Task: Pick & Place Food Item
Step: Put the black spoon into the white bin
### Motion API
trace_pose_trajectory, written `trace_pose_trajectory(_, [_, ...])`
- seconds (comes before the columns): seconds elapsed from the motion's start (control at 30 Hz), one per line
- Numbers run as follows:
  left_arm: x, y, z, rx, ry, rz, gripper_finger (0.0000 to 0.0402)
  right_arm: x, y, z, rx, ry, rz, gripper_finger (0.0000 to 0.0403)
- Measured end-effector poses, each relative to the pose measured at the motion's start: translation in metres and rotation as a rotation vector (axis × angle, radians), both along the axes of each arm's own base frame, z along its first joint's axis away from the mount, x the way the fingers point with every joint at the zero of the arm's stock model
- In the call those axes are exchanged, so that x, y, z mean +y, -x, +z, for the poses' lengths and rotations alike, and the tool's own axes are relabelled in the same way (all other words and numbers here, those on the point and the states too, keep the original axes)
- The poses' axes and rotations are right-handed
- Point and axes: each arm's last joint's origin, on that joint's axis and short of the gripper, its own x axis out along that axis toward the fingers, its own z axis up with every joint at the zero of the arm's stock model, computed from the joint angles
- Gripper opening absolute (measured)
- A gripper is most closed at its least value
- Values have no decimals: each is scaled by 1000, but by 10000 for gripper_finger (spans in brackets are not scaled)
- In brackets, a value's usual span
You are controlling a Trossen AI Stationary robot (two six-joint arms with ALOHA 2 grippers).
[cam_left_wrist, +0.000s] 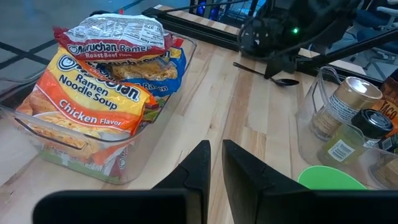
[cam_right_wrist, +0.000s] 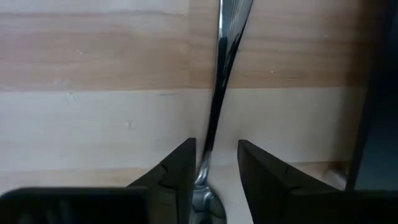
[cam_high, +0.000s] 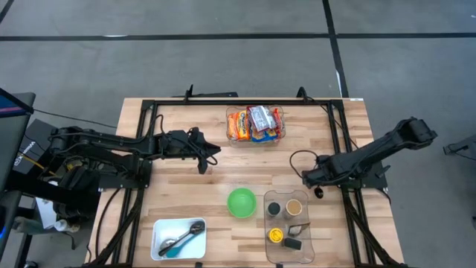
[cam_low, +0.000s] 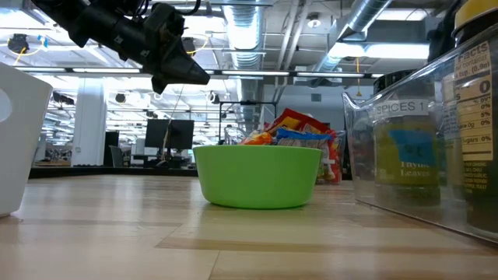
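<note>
Right wrist: slim glossy spoon (cam_right_wrist: 217,106) (metal).

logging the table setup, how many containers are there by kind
clear bins: 2 (ramen bin, spice bin)
white bin: 1
green bowl: 1
total: 4

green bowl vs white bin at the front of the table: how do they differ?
The green bowl is round; the white bin is rectangular. The green bowl looks empty in the high view; the white bin holds black and teal utensils. The green bowl sits mid-table, the white bin nearer the front left corner. Both rest upright on the wooden table.
</note>
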Motion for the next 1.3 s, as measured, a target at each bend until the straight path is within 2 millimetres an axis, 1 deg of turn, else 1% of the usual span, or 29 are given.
trace_pose_trajectory(0.13, [0, -1, 1, -16, -1, 0, 34, 1, -2, -3, 25, -7, 7, 112])
trace_pose_trajectory(0.43, [0, -1, 2, -18, -1, -1, 34, 2, -4, -3, -1, -24, 2, 109])
trace_pose_trajectory(0.93, [0, -1, 2, -18, -1, 0, 34, 3, -6, -4, -26, -34, 2, 70])
trace_pose_trajectory(1.3, [0, -1, 2, -18, -1, 0, 34, 3, -7, -4, -31, -36, 9, 66])
